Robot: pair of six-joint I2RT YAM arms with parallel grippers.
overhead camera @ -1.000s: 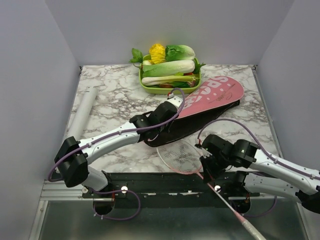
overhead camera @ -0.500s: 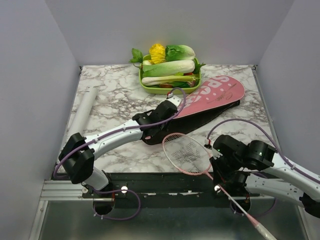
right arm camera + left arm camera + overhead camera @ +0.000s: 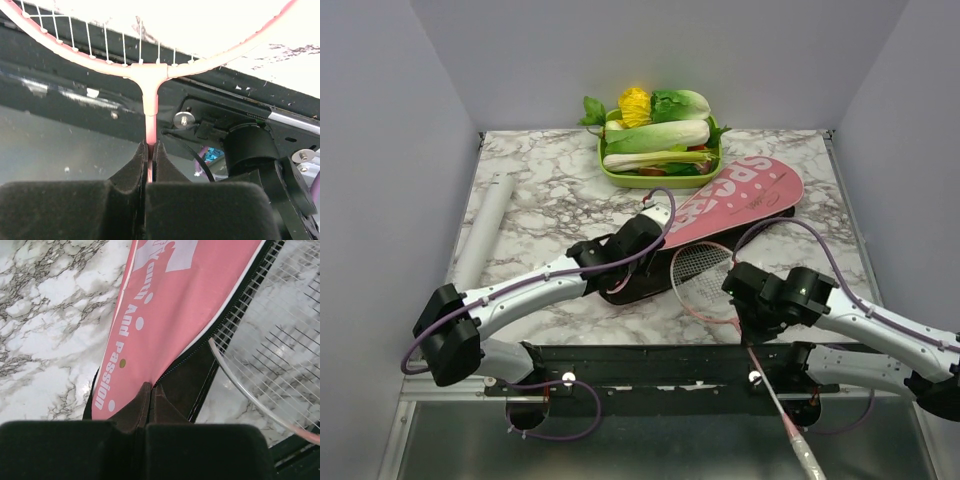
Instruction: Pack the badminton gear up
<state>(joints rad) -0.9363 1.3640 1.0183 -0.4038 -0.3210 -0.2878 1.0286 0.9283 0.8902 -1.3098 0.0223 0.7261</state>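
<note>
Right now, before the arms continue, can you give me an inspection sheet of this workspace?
Surface: marble-pattern table.
Job's things: pink cover bag held open; racket head at its opening; white tube near the left edge.
Clutter: green tray of vegetables at the far edge.
Grippers: left gripper shut on the bag's black edge; right gripper shut on the racket's shaft.
Cables: purple cables along both arms.
Surroundings: grey walls on three sides.

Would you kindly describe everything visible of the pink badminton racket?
The slim racket has a pink oval frame, white string grid, thin pink shaft and pale handle. It points head-first towards the pink fabric cover bag, rim overlapping its black lining. The right hand is shut on the shaft just below the head.
</note>
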